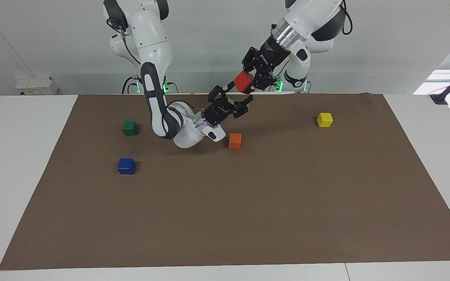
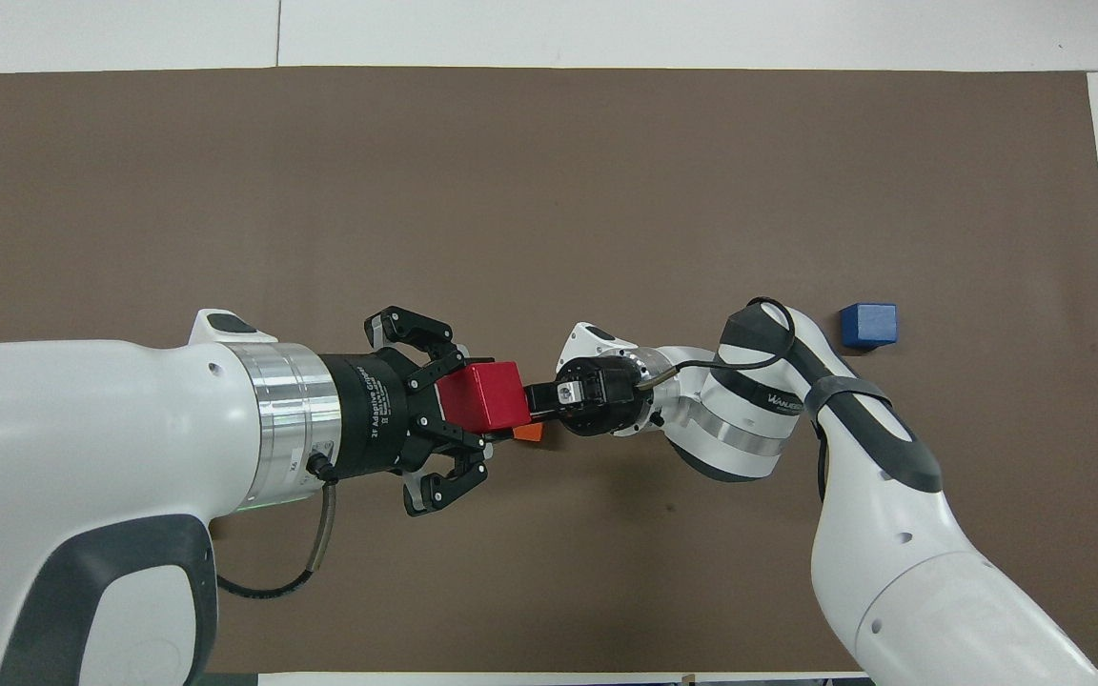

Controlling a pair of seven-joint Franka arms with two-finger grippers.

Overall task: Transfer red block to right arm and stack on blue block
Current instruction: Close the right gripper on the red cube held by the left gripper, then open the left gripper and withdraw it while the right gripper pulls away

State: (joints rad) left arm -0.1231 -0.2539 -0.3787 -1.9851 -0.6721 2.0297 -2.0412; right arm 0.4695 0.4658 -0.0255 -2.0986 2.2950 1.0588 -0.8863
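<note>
readable print on the two arms

the left gripper (image 2: 454,412) body, just back of its jaws, reads "2f adaptive gripper"; a grey band on the right arm (image 2: 778,400), well back from its jaws, carries small white lettering too small to make out.

Green cube (image 1: 130,127); orange cube (image 1: 234,141); yellow cube (image 1: 324,120).

Red block (image 1: 243,82) over orange block (image 1: 234,141).
</note>
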